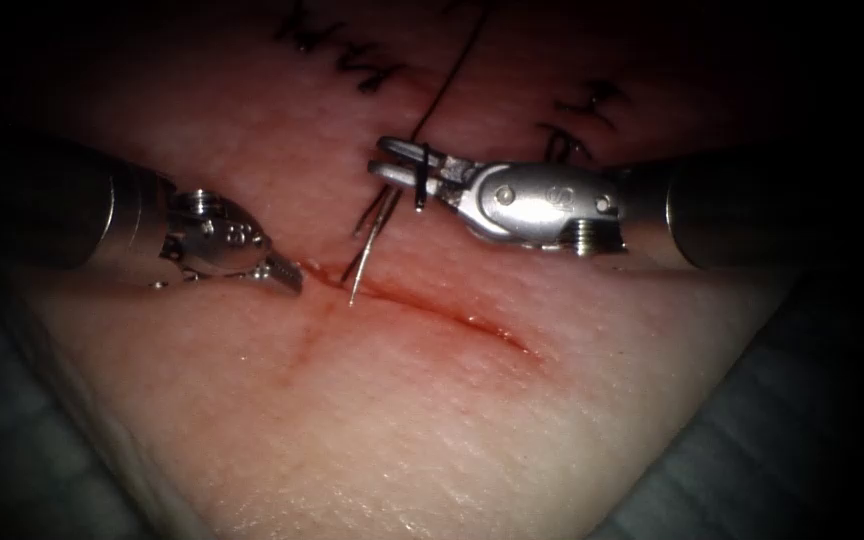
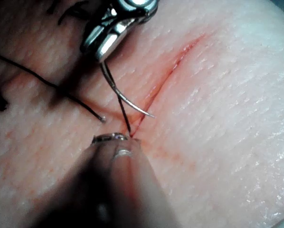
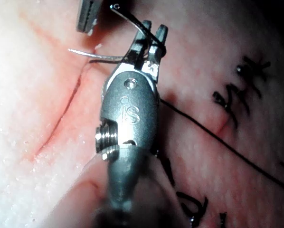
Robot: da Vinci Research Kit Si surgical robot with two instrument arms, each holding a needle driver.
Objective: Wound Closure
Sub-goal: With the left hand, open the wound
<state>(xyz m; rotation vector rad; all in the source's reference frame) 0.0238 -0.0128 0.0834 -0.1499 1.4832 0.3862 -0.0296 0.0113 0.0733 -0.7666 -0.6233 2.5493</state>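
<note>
Steel glints on the right arm's tool [image 1: 407, 165] in the endoscope view, where its jaws pinch the needle [image 1: 372, 235] near the blunt, thread-bearing end. The curve hangs down and to the left from there, its long axis steep, and the tip stands just at the left end of the cut [image 1: 442, 310] in the tissue [image 1: 432, 430]; whether it has entered cannot be told. The thread [image 1: 447, 85] runs up and away from the jaws. The left arm's tool [image 1: 287, 275] lies left of the cut, jaws pressed together on nothing, its tip close beside the needle's point and nearer to it than the right tool's own tip.

From the left wrist, the needle [image 2: 125, 99] arcs out of the right tool [image 2: 108, 40] with its point free above the cut [image 2: 173, 66], just beyond the left tool's tip [image 2: 113, 138].

From the right wrist, the right tool [image 3: 149, 45] clamps the needle [image 3: 97, 56], whose point aims sideways across the cut [image 3: 61, 118] toward the left tool [image 3: 87, 16].
</note>
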